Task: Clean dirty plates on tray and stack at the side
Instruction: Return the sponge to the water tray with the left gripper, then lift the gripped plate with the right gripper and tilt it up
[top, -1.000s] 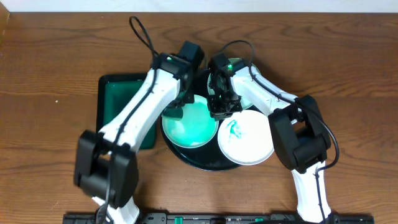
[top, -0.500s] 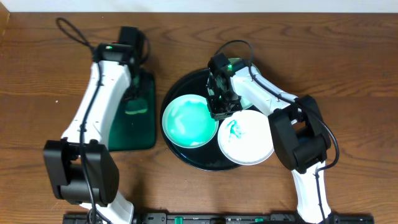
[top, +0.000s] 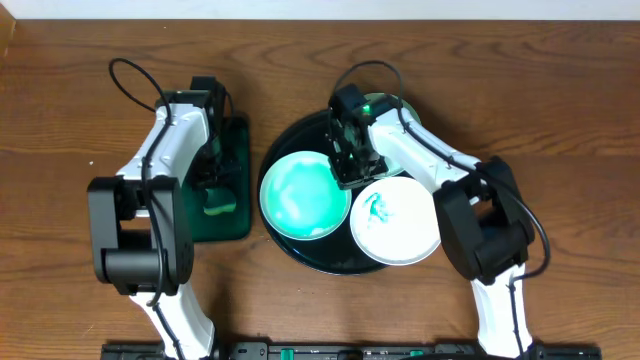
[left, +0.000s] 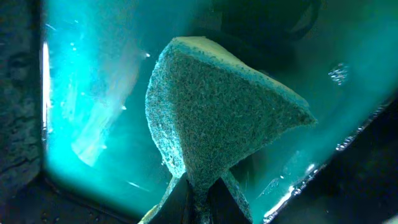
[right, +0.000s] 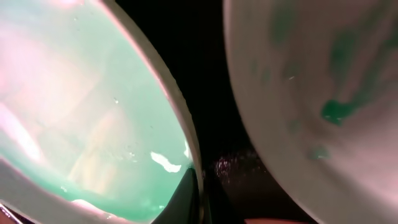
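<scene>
Your left gripper (left: 199, 196) is closed on a green sponge (left: 217, 118). It pinches the sponge at 1 corner, so the sponge folds into a cone. It hangs over the wet floor of the small green rectangular tray (top: 236, 170), well apart from the plates.

Your right gripper (top: 350, 172) is down on the round black tray (top: 285, 240), at the edge of the teal-coated plate (top: 300, 200). In the right wrist view the 2 jaws stand very near each other with the plate's rim between them, so I judge that it grips the rim to keep the plate in place.

Both plates lie flat on the black tray. The teal-coated plate is on your left part of it. The smeared plate (top: 400, 225) is just beside it, with only a few teal marks near its centre. I cannot see a 3rd plate clearly.

The plates look stiff, thin and light, and probably they can break. The teal-coated one is wet and glossy, so I expect it to be slippery. Take it only at the raised rim, with 1 jaw inside and 1 jaw outside. Press the soft sponge gently, because a light plate may slide on the glossy tray.
</scene>
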